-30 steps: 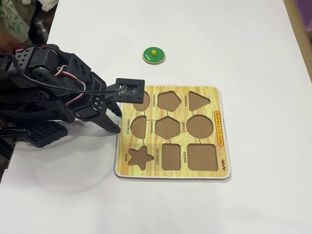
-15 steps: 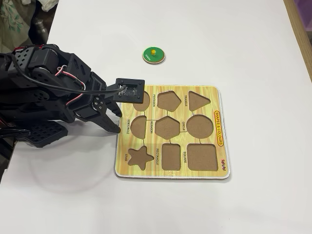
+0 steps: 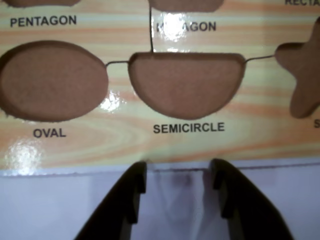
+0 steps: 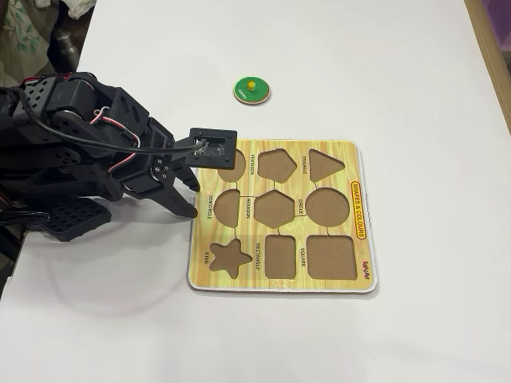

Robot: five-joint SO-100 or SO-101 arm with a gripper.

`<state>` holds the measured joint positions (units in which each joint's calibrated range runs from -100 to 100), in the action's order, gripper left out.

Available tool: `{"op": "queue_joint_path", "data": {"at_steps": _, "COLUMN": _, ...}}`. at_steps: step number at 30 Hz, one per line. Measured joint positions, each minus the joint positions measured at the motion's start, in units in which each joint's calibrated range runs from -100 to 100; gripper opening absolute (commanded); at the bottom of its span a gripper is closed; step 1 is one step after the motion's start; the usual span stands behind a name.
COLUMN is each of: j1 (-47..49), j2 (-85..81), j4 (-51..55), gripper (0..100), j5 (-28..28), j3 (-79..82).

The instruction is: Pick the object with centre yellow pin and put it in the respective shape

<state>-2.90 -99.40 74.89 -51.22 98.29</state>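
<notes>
The green disc with a yellow centre pin [image 4: 251,89] lies flat on the white table, beyond the far edge of the puzzle board [image 4: 335,287] in the fixed view. It does not show in the wrist view. My gripper [image 4: 192,197] hovers at the board's left edge, open, with nothing between its black fingers [image 3: 131,192]. In the wrist view the gripper [image 3: 177,172] points at the board [image 3: 100,145], straight towards the semicircle recess [image 3: 186,82]. The round recess marked circle [image 4: 327,206] is empty, like every other recess.
Oval [image 3: 52,80], star [image 3: 302,75], pentagon and hexagon recesses surround the semicircle. The arm's black body [image 4: 72,152] fills the table's left side. A wooden strip [image 4: 491,56] borders the table at the right.
</notes>
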Motion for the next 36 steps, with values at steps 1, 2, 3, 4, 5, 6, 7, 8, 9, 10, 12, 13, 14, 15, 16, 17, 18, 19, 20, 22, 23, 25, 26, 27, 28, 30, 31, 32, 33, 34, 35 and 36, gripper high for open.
{"op": "queue_joint_path", "data": {"at_steps": 1, "j1": 0.00, "j2": 0.00, "j4": 0.00, "gripper": 15, "j5": 0.00, "j3": 0.00}}
{"op": "queue_joint_path", "data": {"at_steps": 2, "j1": 0.00, "j2": 0.00, "j4": 0.00, "gripper": 15, "j5": 0.00, "j3": 0.00}}
{"op": "queue_joint_path", "data": {"at_steps": 3, "j1": -0.09, "j2": 0.00, "j4": 0.00, "gripper": 15, "j5": 0.00, "j3": 0.00}}
{"op": "queue_joint_path", "data": {"at_steps": 4, "j1": -0.09, "j2": 0.00, "j4": 0.00, "gripper": 15, "j5": 0.00, "j3": 0.00}}
{"op": "queue_joint_path", "data": {"at_steps": 5, "j1": -0.09, "j2": 0.00, "j4": 0.00, "gripper": 15, "j5": 0.00, "j3": 0.00}}
{"op": "queue_joint_path", "data": {"at_steps": 6, "j1": -0.09, "j2": 0.00, "j4": 0.00, "gripper": 15, "j5": 0.00, "j3": 0.00}}
{"op": "queue_joint_path", "data": {"at_steps": 7, "j1": -0.09, "j2": 0.00, "j4": 0.00, "gripper": 15, "j5": 0.00, "j3": 0.00}}
{"op": "queue_joint_path", "data": {"at_steps": 8, "j1": -0.09, "j2": 0.09, "j4": 0.00, "gripper": 15, "j5": 0.00, "j3": 0.00}}
{"op": "queue_joint_path", "data": {"at_steps": 9, "j1": -0.09, "j2": 0.43, "j4": 0.00, "gripper": 15, "j5": 0.00, "j3": -0.18}}
{"op": "queue_joint_path", "data": {"at_steps": 10, "j1": 0.00, "j2": 1.29, "j4": 0.00, "gripper": 15, "j5": 0.00, "j3": -0.45}}
{"op": "queue_joint_path", "data": {"at_steps": 12, "j1": -0.37, "j2": 4.55, "j4": 0.09, "gripper": 15, "j5": -0.05, "j3": -1.89}}
{"op": "queue_joint_path", "data": {"at_steps": 13, "j1": -0.28, "j2": 6.79, "j4": 0.00, "gripper": 15, "j5": -0.05, "j3": -3.33}}
{"op": "queue_joint_path", "data": {"at_steps": 14, "j1": -0.19, "j2": 8.85, "j4": 0.00, "gripper": 15, "j5": -0.05, "j3": -4.59}}
{"op": "queue_joint_path", "data": {"at_steps": 15, "j1": 0.00, "j2": 11.43, "j4": 0.00, "gripper": 15, "j5": -0.05, "j3": -6.38}}
{"op": "queue_joint_path", "data": {"at_steps": 16, "j1": 0.09, "j2": 14.00, "j4": 0.00, "gripper": 15, "j5": -0.05, "j3": -7.91}}
{"op": "queue_joint_path", "data": {"at_steps": 17, "j1": 0.28, "j2": 16.41, "j4": 0.09, "gripper": 15, "j5": -0.05, "j3": -9.53}}
{"op": "queue_joint_path", "data": {"at_steps": 18, "j1": 0.28, "j2": 19.42, "j4": 0.94, "gripper": 15, "j5": -0.05, "j3": -12.05}}
{"op": "queue_joint_path", "data": {"at_steps": 19, "j1": 0.28, "j2": 22.16, "j4": 1.46, "gripper": 15, "j5": -0.05, "j3": -13.85}}
{"op": "queue_joint_path", "data": {"at_steps": 20, "j1": 0.28, "j2": 25.60, "j4": 1.46, "gripper": 15, "j5": -0.05, "j3": -16.19}}
{"op": "queue_joint_path", "data": {"at_steps": 22, "j1": 0.28, "j2": 31.53, "j4": 1.46, "gripper": 15, "j5": -0.05, "j3": -21.58}}
{"op": "queue_joint_path", "data": {"at_steps": 23, "j1": 0.28, "j2": 34.54, "j4": 1.54, "gripper": 15, "j5": -0.05, "j3": -24.82}}
{"op": "queue_joint_path", "data": {"at_steps": 25, "j1": 0.28, "j2": 40.21, "j4": 1.54, "gripper": 15, "j5": -0.05, "j3": -29.50}}
{"op": "queue_joint_path", "data": {"at_steps": 26, "j1": 0.28, "j2": 44.76, "j4": 1.54, "gripper": 15, "j5": -0.05, "j3": -32.64}}
{"op": "queue_joint_path", "data": {"at_steps": 27, "j1": 0.84, "j2": 48.54, "j4": 1.54, "gripper": 15, "j5": -0.05, "j3": -35.52}}
{"op": "queue_joint_path", "data": {"at_steps": 28, "j1": 1.59, "j2": 52.32, "j4": 1.54, "gripper": 15, "j5": -0.05, "j3": -38.31}}
{"op": "queue_joint_path", "data": {"at_steps": 30, "j1": 5.05, "j2": 59.54, "j4": 1.54, "gripper": 15, "j5": -0.26, "j3": -44.06}}
{"op": "queue_joint_path", "data": {"at_steps": 31, "j1": 6.92, "j2": 62.54, "j4": 1.54, "gripper": 15, "j5": 0.10, "j3": -46.85}}
{"op": "queue_joint_path", "data": {"at_steps": 32, "j1": 8.61, "j2": 65.38, "j4": 1.54, "gripper": 15, "j5": 0.21, "j3": -49.64}}
{"op": "queue_joint_path", "data": {"at_steps": 33, "j1": 10.66, "j2": 67.44, "j4": 1.54, "gripper": 15, "j5": 0.26, "j3": -52.07}}
{"op": "queue_joint_path", "data": {"at_steps": 34, "j1": 12.82, "j2": 69.59, "j4": 1.54, "gripper": 15, "j5": 0.21, "j3": -54.77}}
{"op": "queue_joint_path", "data": {"at_steps": 35, "j1": 14.59, "j2": 71.39, "j4": 1.54, "gripper": 15, "j5": 0.05, "j3": -56.92}}
{"op": "queue_joint_path", "data": {"at_steps": 36, "j1": 16.28, "j2": 73.11, "j4": 1.54, "gripper": 15, "j5": -0.05, "j3": -59.17}}
